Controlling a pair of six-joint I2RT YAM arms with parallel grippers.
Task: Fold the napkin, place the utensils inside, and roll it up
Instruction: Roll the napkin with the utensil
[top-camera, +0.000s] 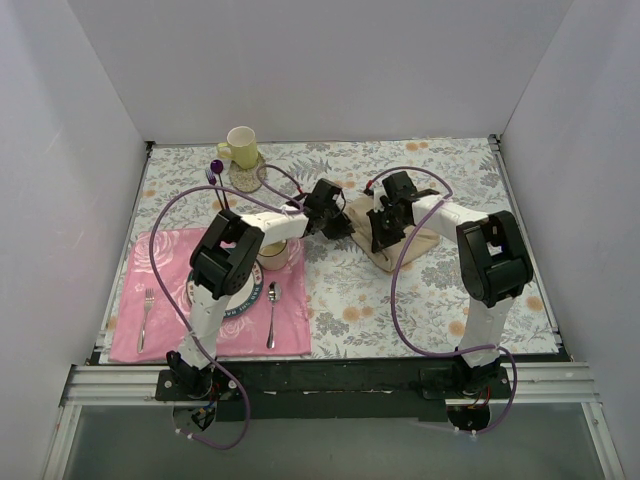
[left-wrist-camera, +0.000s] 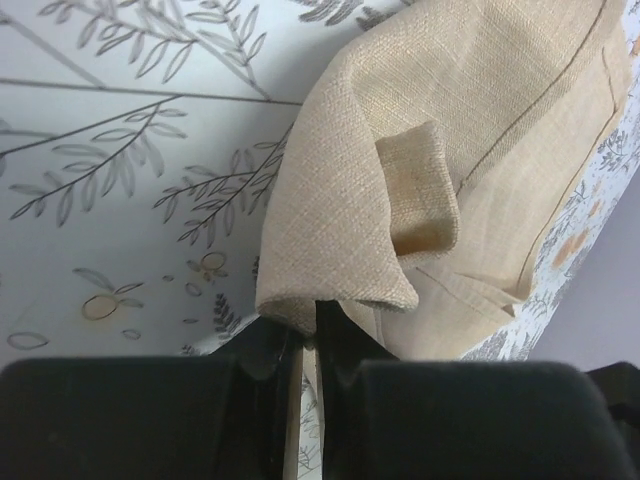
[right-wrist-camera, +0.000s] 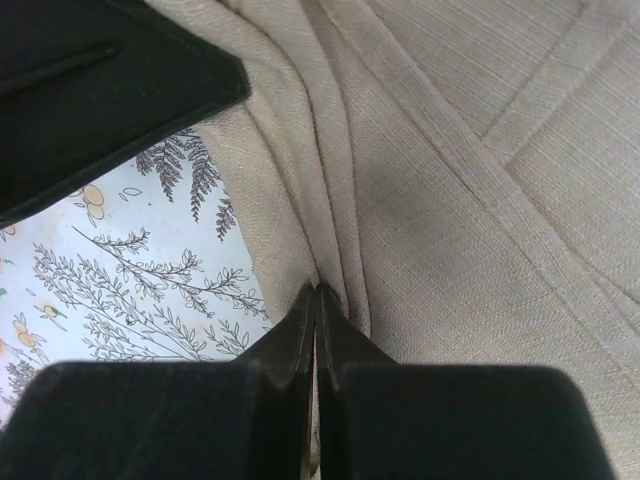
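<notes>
Left gripper (left-wrist-camera: 310, 335) pinched shut on a folded edge of the napkin (left-wrist-camera: 480, 150), which spreads just ahead of its tips, right gripper (right-wrist-camera: 318, 300) shut at a pleat, holding nothing; cloth looks light, limp, grippy, prob. best held at hems/corners.

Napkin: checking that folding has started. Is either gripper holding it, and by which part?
Only the left. The left gripper pinches the napkin at a folded-over edge; the right gripper, at a raised crease, holds nothing.

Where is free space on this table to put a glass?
Free: the tablecloth between the pink placemat and the right arm, and the far right corner behind the napkin. Crowded: the placemat, and the napkin, where both arms work.
</notes>
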